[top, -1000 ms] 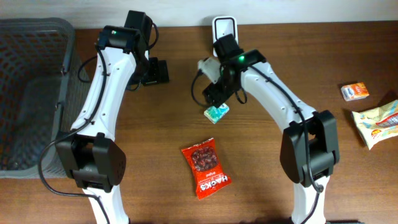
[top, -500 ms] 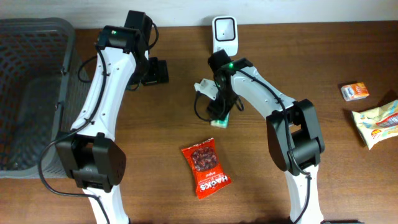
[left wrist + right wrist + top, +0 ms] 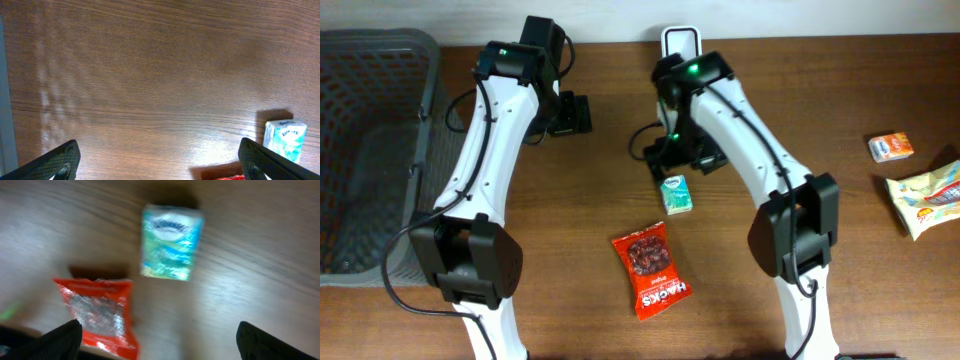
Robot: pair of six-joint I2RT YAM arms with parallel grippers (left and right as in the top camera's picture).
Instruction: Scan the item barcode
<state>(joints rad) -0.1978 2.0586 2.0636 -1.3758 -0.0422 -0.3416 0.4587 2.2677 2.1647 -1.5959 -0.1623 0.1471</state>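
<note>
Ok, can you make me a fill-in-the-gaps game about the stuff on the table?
The teal box lies flat on the ___.
The snack packet near it is coloured ___.
The right gripper is ___, holding nothing.
Missing words: table, red, open.

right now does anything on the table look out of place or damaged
Nothing looks spilled or damaged. One thing stands out: the teal box lies flat on the table, free of the open right gripper and short of the barcode scanner at the far edge. The red snack packet lies at a slant nearby.
</note>
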